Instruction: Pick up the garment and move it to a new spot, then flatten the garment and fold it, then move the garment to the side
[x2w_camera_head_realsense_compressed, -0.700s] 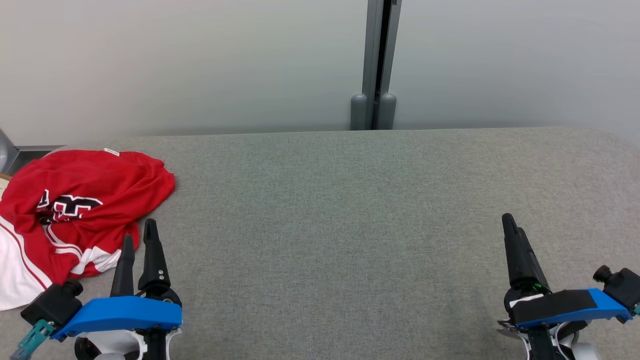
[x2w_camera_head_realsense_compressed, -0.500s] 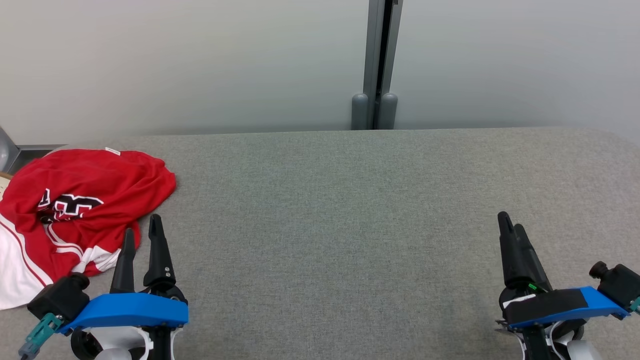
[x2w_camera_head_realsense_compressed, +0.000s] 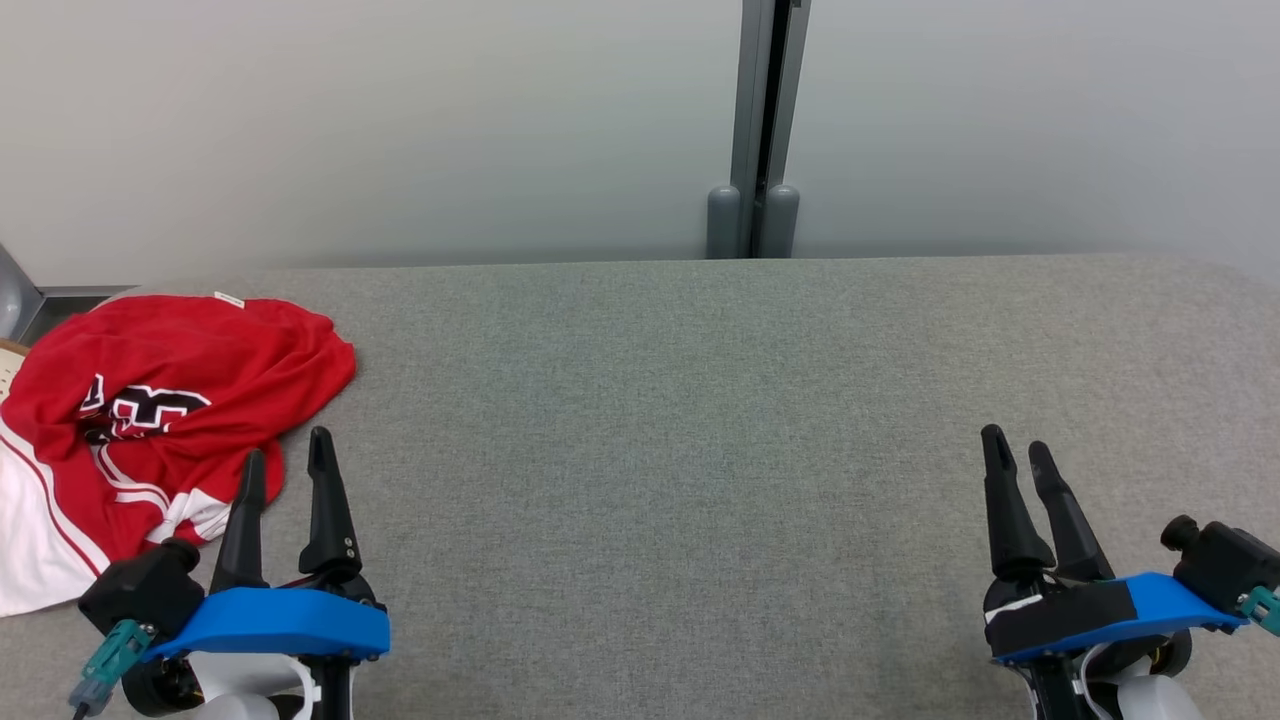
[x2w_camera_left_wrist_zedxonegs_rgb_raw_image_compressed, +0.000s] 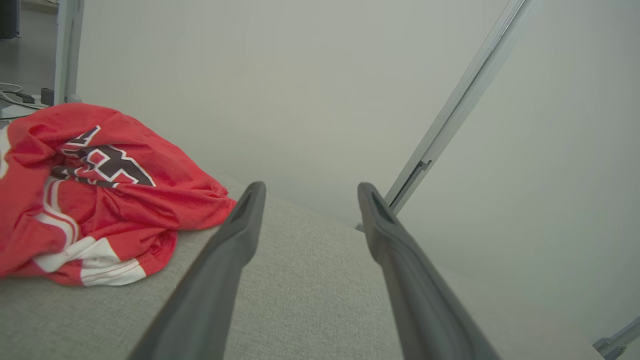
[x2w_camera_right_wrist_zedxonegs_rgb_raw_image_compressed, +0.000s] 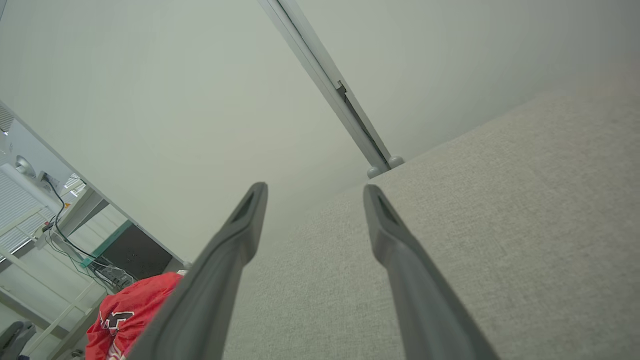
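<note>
Garment (x2w_camera_head_realsense_compressed: 170, 400): a red jersey with white stripes and a black-and-white print, crumpled in a heap at the far-left end of the grey bench (x2w_camera_head_realsense_compressed: 660, 450). Its white part runs off the left edge of the head view, so I cannot tell whether it hangs over the bench end.

Left hand (x2w_camera_head_realsense_compressed: 288, 445): released, fingers (x2w_camera_head_realsense_compressed: 322, 500) spread, nothing between them. It is held well above the bench, short of the heap; no fingertip touches cloth.
Right hand (x2w_camera_head_realsense_compressed: 1016, 438): also released and empty, well apart from the garment, over bare bench.

Risks, as I judge them:
- The left hand aims past the heap's right side. Closing on this line would catch air.
- The heap is layered. A pinch on one outer fold would likely lift a single layer and trail the rest, leaving a worse tangle to flatten.
- The cloth sits at the bench end. A sideways nudge instead of a clean lift could push it off.
- The mesh-like cloth looks slippery, so a shallow grip may slide out.

View differences:
- Left wrist view puts the whole heap left of both fingers, with bare bench between them. The head view has a fingertip overlapping red cloth.
- Right wrist view takes in cables (x2w_camera_right_wrist_zedxonegs_rgb_raw_image_compressed: 60, 220) and a pale frame (x2w_camera_right_wrist_zedxonegs_rgb_raw_image_compressed: 45, 310) beyond the bench end, outside the head view.
- Head view gives both hands together and the wide bare bench for spreading.
</note>
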